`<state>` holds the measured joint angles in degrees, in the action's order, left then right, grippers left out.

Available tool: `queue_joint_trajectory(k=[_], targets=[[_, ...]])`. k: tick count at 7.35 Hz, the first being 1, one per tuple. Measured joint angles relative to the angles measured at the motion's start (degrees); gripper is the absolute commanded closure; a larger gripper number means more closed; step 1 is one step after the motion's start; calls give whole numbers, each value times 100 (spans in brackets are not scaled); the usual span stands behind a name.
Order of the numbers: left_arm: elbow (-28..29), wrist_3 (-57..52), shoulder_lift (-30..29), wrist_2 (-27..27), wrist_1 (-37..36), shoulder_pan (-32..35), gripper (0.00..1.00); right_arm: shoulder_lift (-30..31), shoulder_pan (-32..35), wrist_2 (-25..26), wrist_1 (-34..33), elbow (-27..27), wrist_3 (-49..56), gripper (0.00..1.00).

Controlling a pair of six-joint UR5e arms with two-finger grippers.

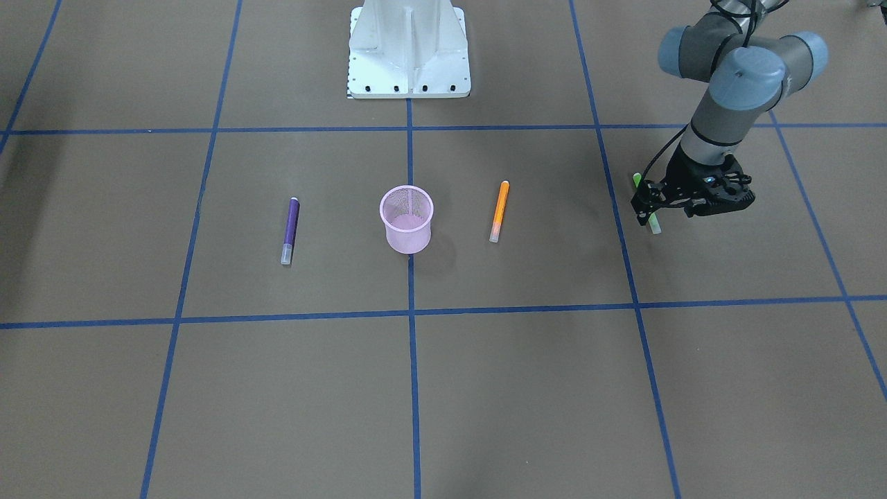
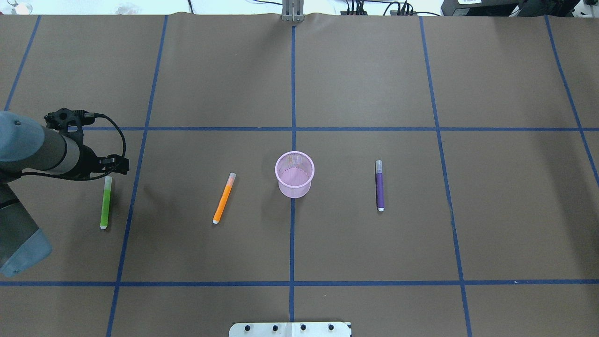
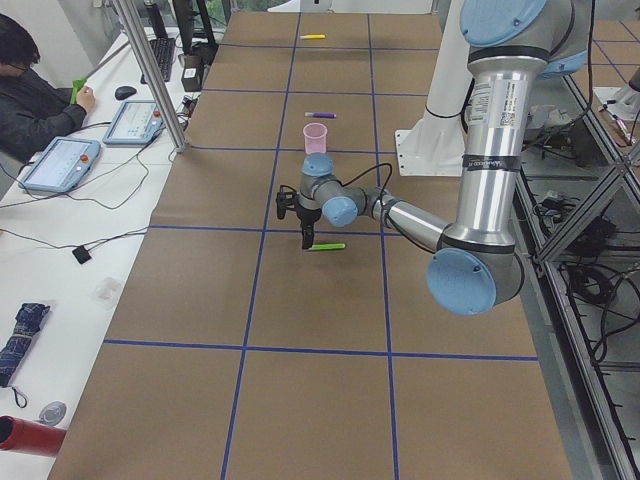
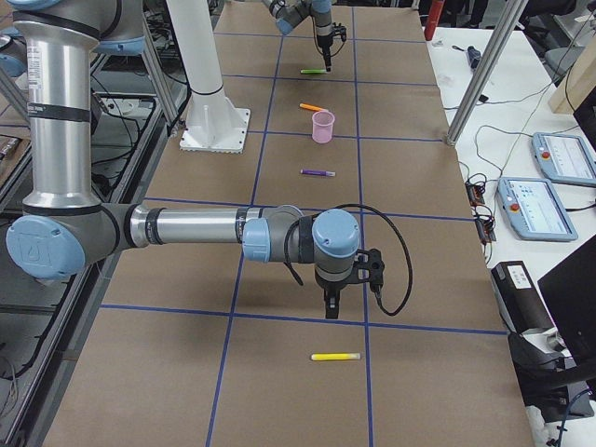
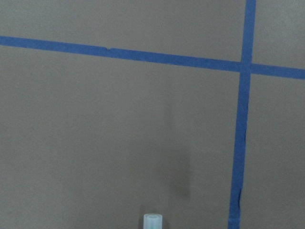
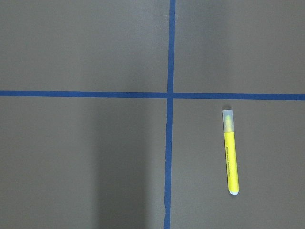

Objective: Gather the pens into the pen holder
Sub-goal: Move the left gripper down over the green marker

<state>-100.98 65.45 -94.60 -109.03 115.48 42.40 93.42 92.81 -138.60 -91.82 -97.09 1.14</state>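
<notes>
Lying flat on the brown tabletop [image 2: 374, 70] are four pens, one of each colour, and all four are outside the single pink mesh pen holder [image 2: 295, 189], which stands upright on the centre tape line. The orange pen [image 2: 223, 198] lies slightly tilted just left of the holder. The purple pen [image 2: 379, 186] lies to the holder's right, a little farther from it. The green pen [image 2: 106, 202] lies farther left, past a blue tape line. These three pens have their whitish caps at the far end. The yellow pen [image 4: 335, 356] is the fourth and lies well apart from the others, far out on the right. There are two arms. The left claw [image 3: 307, 242] points down, low over the far, capped end of the green pen, whose cap tip just shows at the bottom edge of the left wrist view. I cannot tell whether its fingers are wide or narrow, or whether they touch the pen. The right claw [image 4: 331, 315] hangs pointing down above the tabletop near the yellow pen, holding nothing, and I cannot tell its spread either. One white robot base [image 1: 409, 48] stands at the near edge, and one person [image 3: 35, 100] sits at a side desk beyond the far edge.
</notes>
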Motion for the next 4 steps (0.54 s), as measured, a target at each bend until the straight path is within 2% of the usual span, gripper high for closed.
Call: queue_joint_trajectory(k=[2, 4], targets=[[84, -36, 13, -55, 140, -6, 8, 0, 0, -61, -2, 13, -9, 0], [94, -43, 63, -72, 158, -9, 16, -1, 0, -91, -3, 20, -16, 0]])
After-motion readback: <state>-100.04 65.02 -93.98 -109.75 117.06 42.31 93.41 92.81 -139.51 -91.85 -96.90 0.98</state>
